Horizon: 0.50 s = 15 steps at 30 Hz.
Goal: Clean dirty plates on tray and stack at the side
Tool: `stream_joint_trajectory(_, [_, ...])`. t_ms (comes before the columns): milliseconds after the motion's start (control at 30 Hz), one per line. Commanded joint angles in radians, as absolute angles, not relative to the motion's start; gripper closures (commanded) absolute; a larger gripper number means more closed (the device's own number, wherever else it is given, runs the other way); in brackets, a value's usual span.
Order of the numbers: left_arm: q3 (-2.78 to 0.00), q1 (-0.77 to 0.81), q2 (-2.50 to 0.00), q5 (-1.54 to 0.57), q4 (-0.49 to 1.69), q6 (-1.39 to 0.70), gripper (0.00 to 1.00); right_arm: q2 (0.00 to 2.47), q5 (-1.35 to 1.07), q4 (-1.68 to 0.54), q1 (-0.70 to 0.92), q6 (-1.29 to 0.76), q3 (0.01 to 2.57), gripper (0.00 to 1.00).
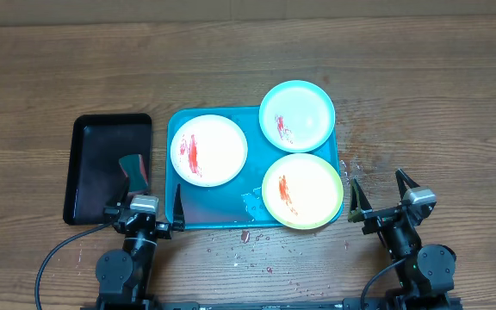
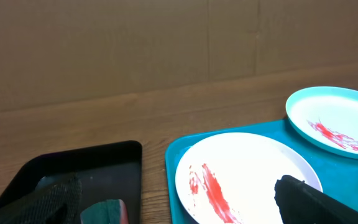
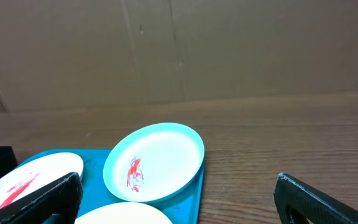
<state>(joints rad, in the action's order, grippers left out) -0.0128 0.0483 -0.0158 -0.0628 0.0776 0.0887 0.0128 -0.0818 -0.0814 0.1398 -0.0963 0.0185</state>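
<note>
1. The teal tray (image 1: 213, 209) sits at mid-table, closer to the near edge than the far one. It holds three smeared plates:
   - the cream plate (image 1: 209, 151) on its left half;
   - the light-blue plate (image 1: 297, 116) overhanging its far right corner;
   - the yellow-green plate (image 1: 302, 190) overhanging its near right rim.
2. The left gripper (image 1: 147, 196) sits at the near edge, over the gap between the black tray (image 1: 93, 164) and the teal tray. Its jaws are spread wide and hold nothing.
3. The right gripper (image 1: 377, 189) sits at the near edge, just right of the yellow-green plate. Its jaws are also wide and empty.
4. Deciding relation: the sponge (image 1: 133, 170) lies in the black tray's near right part, directly ahead of the left jaws and slightly left of their centre line. Its long axis appears to run near-to-far, roughly in line with the fingers.
5. Judgement: the left arm is far nearer the sponge. A short reach forward should bring the jaws astride it across its short side. The right arm is nearer the two right-hand plates.
6. No plate is stacked at the side yet.
</note>
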Motion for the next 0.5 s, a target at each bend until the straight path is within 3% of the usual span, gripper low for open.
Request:
stream_joint_trajectory(0, [-0.005,0.047,-0.008,-0.051,0.073,0.089,0.00,0.003,-0.091,-0.076,0.147,-0.081,0.008,0.00])
stream_joint_trajectory(467, [-0.005,0.047,-0.008,-0.092,0.067,0.089,0.00,0.003,-0.091,-0.075,0.147,-0.081,0.008,0.00])
